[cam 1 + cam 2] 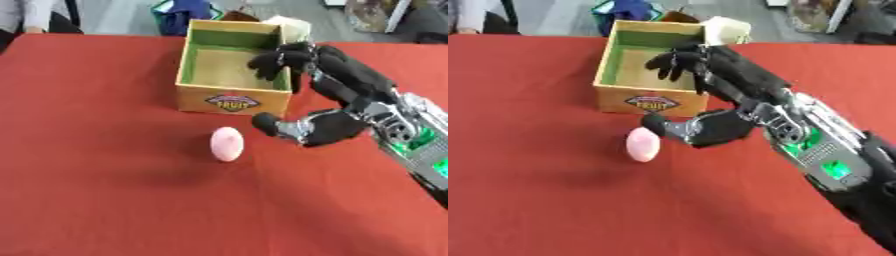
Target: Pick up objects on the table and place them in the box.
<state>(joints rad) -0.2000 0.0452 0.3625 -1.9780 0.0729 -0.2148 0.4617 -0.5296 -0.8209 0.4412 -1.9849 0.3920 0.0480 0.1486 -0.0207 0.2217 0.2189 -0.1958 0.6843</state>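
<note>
A pink egg-shaped object [227,144] lies on the red table in front of the box. The box [233,100] is yellow cardboard with a green inside and a fruit label on its front; its floor looks bare. My right hand [328,127] comes in from the right and hovers just right of the pink object, apart from it. Its fingers [278,60] stretch up over the box's right wall, the thumb [266,124] points left toward the pink object, and it holds nothing. My left hand shows in no view.
The red tablecloth [105,175] covers the whole table. A pale object [726,29] sits just behind the box's right back corner. Beyond the far edge stand a blue-green bin [188,12] and other clutter.
</note>
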